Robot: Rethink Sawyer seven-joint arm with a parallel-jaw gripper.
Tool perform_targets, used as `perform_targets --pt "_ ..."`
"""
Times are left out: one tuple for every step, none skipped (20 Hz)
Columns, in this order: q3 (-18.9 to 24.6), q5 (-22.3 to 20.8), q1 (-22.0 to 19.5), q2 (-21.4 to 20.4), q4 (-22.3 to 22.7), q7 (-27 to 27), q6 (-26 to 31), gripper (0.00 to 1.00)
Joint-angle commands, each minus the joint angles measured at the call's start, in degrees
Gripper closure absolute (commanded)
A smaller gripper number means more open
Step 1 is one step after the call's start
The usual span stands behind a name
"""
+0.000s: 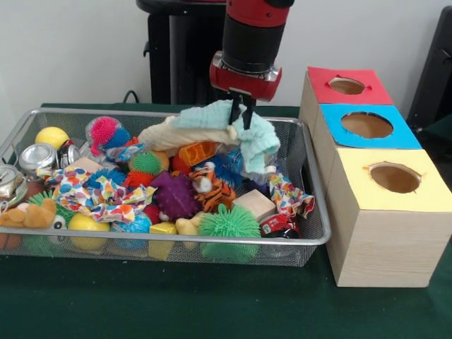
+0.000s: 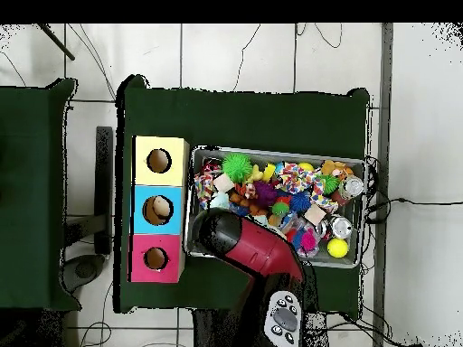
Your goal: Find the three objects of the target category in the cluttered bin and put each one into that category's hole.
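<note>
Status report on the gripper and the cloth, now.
Gripper shut on pale cloth, still lying on the toys in wire bin. Cloth ends drape onto the toys. Three-hole box beside bin, nothing blocking.

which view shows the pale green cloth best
The front view: the pale green cloth lies bunched at the end effector on the toys in the wire bin, fully visible. In the overhead view the arm covers it, so I cannot make it out.

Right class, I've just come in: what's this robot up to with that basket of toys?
The robot's gripper has pinched a pale green and cream cloth and holds it as it lies on the toys in the wire basket, which is crammed with spiky balls, blocks, cans and a toy tiger. Beside the basket stands a wooden box with red, blue and yellow tops, each with a round hole. The cloth has not reached any hole yet.
</note>
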Motion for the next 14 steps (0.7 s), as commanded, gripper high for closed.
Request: perform_targets --pt "2.33 3.10 -0.38 0.51 4.70 16.54 6.24 1.00" --pt "2.59 3.04 -0.52 0.51 4.49 16.11 5.82 1.00" --pt "3.20 2.92 -1.07 0.39 4.44 15.15 4.82 1.00" --pt "4.21 2.99 -1.79 0.09 4.75 14.19 3.16 1.00" --pt "4.91 2.92 -2.38 -0.10 4.92 13.27 1.70 0.00" --pt "5.80 2.91 -3.16 -0.37 5.30 12.49 0.43 0.00" --pt "6.70 2.90 -3.94 -0.64 5.68 11.71 -0.83 0.00" --pt "7.60 2.89 -4.72 -0.91 6.06 10.93 -2.10 0.00" --pt "8.19 2.80 -5.47 -1.10 6.35 10.51 -3.08 0.00" --pt "7.89 2.71 -5.35 -0.86 5.62 10.88 -2.80 0.00" --pt "9.00 3.65 -6.16 -1.47 7.18 11.80 -4.69 0.00" --pt "9.72 4.07 -6.75 -1.85 7.88 12.58 -6.74 0.00" --pt "11.34 4.59 -8.03 -2.52 9.09 13.23 -9.80 0.00" --pt "12.41 4.31 -9.03 -3.49 10.41 13.39 -12.22 0.00"
